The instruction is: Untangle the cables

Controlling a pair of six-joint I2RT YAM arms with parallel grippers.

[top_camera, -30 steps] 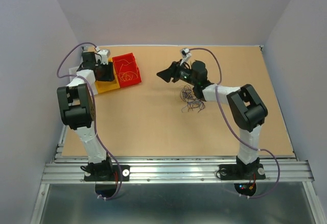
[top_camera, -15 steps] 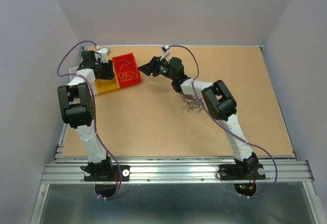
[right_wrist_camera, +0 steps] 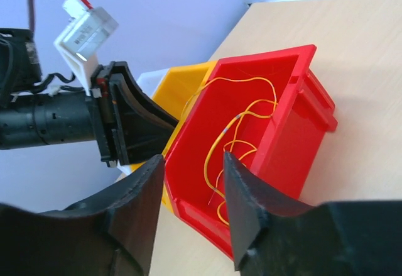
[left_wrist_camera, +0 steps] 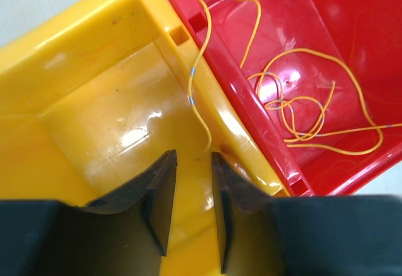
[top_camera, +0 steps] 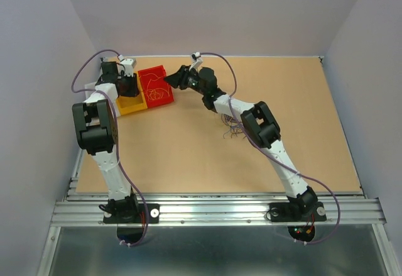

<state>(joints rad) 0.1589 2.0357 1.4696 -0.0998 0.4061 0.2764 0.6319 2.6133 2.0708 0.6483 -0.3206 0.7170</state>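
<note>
Several orange-yellow cables (left_wrist_camera: 308, 119) lie looped in the red bin (left_wrist_camera: 251, 112). One orange-yellow cable (left_wrist_camera: 191, 87) hangs over the wall into the yellow bin (left_wrist_camera: 94, 100), its end just ahead of my left gripper (left_wrist_camera: 193, 156). That gripper is open by a narrow gap, with nothing between its fingers. My right gripper (right_wrist_camera: 192, 160) hovers open at the right edge of the red bin (right_wrist_camera: 282, 138), with the cables (right_wrist_camera: 232, 138) below it. From above, the left gripper (top_camera: 130, 88) is over the yellow bin (top_camera: 129, 106) and the right gripper (top_camera: 168, 82) is at the red bin (top_camera: 160, 102). A dark cable tangle (top_camera: 233, 128) lies mid-table.
The two bins stand side by side at the back left, close to the left wall. In the right wrist view the left arm's fingers (right_wrist_camera: 141, 115) reach into the yellow bin (right_wrist_camera: 176, 87), close to my right fingers. The right arm stretches across above the tangle.
My right gripper has swung left from above the table's middle to the red bin. Both grippers' jaws have narrowed. The left arm has stayed over the yellow bin.
</note>
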